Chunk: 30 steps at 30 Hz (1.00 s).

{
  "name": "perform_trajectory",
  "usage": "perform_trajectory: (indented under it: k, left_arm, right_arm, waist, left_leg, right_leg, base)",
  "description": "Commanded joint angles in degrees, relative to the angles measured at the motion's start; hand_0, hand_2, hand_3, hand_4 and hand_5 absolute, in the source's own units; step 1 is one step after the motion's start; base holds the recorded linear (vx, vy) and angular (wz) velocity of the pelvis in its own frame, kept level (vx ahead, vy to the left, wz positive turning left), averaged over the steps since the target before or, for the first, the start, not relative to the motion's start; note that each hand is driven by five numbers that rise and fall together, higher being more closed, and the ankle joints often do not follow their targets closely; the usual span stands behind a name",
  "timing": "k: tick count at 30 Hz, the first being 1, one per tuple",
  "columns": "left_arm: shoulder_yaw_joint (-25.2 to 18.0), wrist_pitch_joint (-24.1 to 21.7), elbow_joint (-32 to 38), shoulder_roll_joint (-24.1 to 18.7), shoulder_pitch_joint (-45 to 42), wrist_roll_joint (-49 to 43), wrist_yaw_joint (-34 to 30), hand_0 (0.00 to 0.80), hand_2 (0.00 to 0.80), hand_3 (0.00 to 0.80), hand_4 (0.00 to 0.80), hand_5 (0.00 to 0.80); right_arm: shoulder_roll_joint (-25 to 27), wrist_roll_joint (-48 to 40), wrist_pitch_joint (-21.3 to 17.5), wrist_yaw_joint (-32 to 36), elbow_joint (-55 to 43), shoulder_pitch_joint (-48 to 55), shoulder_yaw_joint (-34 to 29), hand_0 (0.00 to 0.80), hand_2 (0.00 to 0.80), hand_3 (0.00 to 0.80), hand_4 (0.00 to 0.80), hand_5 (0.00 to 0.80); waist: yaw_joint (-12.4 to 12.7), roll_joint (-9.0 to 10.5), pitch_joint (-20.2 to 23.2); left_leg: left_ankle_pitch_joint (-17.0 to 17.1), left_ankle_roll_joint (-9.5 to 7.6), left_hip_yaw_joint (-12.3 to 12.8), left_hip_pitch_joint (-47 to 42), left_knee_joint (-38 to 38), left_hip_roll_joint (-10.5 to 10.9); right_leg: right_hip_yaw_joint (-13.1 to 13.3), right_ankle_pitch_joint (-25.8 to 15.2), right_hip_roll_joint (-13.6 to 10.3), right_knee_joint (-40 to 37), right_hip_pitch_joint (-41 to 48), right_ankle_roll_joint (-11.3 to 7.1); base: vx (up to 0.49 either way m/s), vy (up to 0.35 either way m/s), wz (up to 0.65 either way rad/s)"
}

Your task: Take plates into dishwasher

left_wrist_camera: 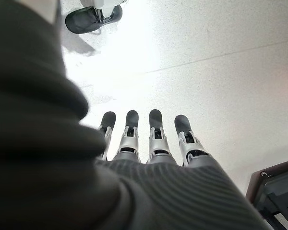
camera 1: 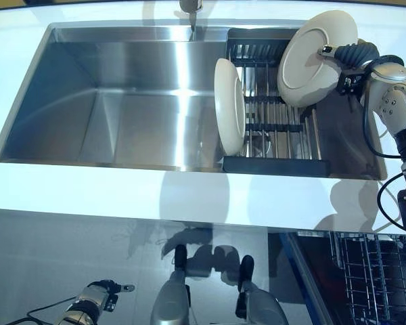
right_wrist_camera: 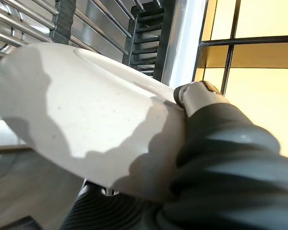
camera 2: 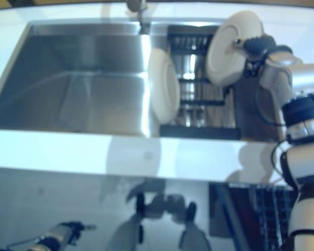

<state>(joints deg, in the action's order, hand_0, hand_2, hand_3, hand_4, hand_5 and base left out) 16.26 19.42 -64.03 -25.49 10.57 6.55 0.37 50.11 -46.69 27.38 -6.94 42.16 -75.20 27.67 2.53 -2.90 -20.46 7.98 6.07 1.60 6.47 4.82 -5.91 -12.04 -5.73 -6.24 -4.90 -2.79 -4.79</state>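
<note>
My right hand (camera 1: 348, 55) is shut on the rim of a cream plate (camera 1: 316, 57), which it holds tilted above the dark drying rack (camera 1: 274, 132) in the right part of the steel sink (camera 1: 108, 101). In the right wrist view the plate (right_wrist_camera: 86, 120) fills the frame, pinched against the thumb (right_wrist_camera: 197, 96). A second cream plate (camera 1: 229, 105) stands on edge at the rack's left end. My left hand (left_wrist_camera: 149, 139) hangs low over the floor with straight fingers, seen at the lower left of the left eye view (camera 1: 88, 308).
A faucet (camera 1: 190, 10) stands at the sink's back edge. The white counter (camera 1: 189, 196) runs along the front. The open dishwasher's wire basket (camera 1: 375, 271) shows at the lower right, below the counter.
</note>
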Motion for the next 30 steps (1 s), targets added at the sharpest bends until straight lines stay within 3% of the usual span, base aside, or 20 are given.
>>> perform_trajectory:
  k: [1, 12, 24, 30]
  left_arm:
    - [3.3, 0.3, -2.6, -3.0, 0.7, 0.8, 0.0, 0.000, 0.000, 0.000, 0.000, 0.000]
    - [2.6, -1.9, -4.2, -3.2, -2.0, -2.5, 0.4, 0.000, 0.000, 0.000, 0.000, 0.000]
    - [1.9, -5.4, -5.9, -3.3, -4.6, -5.4, 0.2, 0.000, 0.000, 0.000, 0.000, 0.000]
    - [1.5, -6.7, -5.5, -3.8, -5.5, -6.5, -0.3, 0.000, 0.000, 0.000, 0.000, 0.000]
  right_arm:
    - [2.5, 0.6, -4.3, -1.1, 1.0, -5.3, 1.9, 0.800, 0.800, 0.800, 0.800, 0.800]
    - [6.1, 5.0, -3.7, -1.8, 0.7, -6.6, 3.3, 0.800, 0.800, 0.800, 0.800, 0.800]
    - [13.2, 11.3, -2.2, 2.8, 2.0, -7.1, 6.6, 0.800, 0.800, 0.800, 0.800, 0.800]
    - [18.2, 13.6, -3.3, 8.7, 1.9, -5.9, 6.9, 0.800, 0.800, 0.800, 0.800, 0.800]
  waist:
    - [1.1, 3.81, 2.9]
    - [0.7, 5.89, 8.8]
    - [-1.6, 7.21, 15.8]
    - [-3.4, 7.51, 17.6]
  left_leg:
    - [-2.3, 1.11, 1.7, -1.4, 0.2, 0.0]
    - [-3.7, 1.32, 3.2, -5.6, 0.2, -0.8]
    - [-5.3, 1.19, 6.2, -10.3, 0.2, -2.0]
    - [-6.2, 1.01, 7.3, -12.3, 0.2, -2.2]
  right_leg:
    - [0.3, 0.0, -3.1, -0.1, -0.3, -3.14]
    - [1.0, 1.2, -2.9, -0.1, 3.4, -3.63]
    - [3.1, 1.8, -2.5, -0.1, 6.4, -3.86]
    - [5.4, 1.9, -2.0, -0.1, 7.2, -3.87]
  base:
    - [0.000, 0.000, 0.00]
    - [0.002, -0.002, 0.00]
    - [0.006, -0.002, -0.11]
    - [0.026, 0.019, -0.21]
